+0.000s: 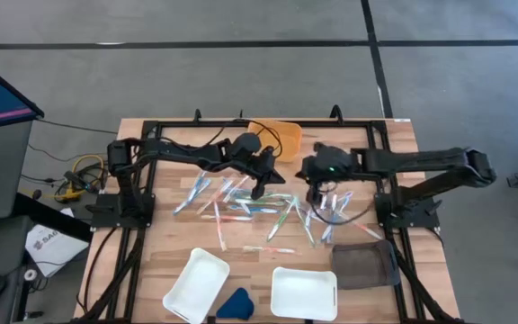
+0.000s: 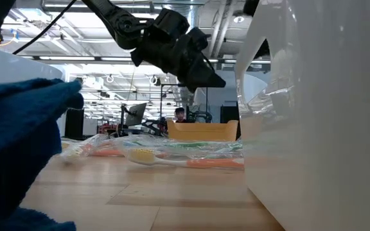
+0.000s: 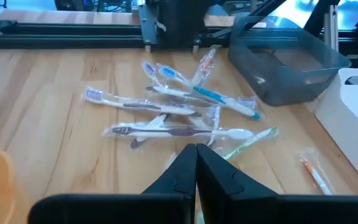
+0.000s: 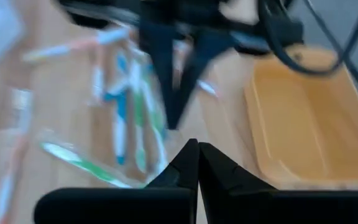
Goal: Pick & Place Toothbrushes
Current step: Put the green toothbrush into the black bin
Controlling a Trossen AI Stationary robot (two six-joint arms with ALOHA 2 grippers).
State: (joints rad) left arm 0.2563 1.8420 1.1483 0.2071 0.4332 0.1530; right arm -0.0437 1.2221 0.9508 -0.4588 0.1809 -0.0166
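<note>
Pale wrapped toothbrushes (image 1: 250,205) scattered just below left hand (image 1: 257,191), fingers pressed together, empty; right hand (image 1: 314,193) likewise closed, beside the right cluster.

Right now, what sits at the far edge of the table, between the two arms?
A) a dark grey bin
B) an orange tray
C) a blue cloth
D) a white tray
B: the orange tray lies at the table's far edge, between the left gripper and the right gripper, both above the toothbrushes.
</note>
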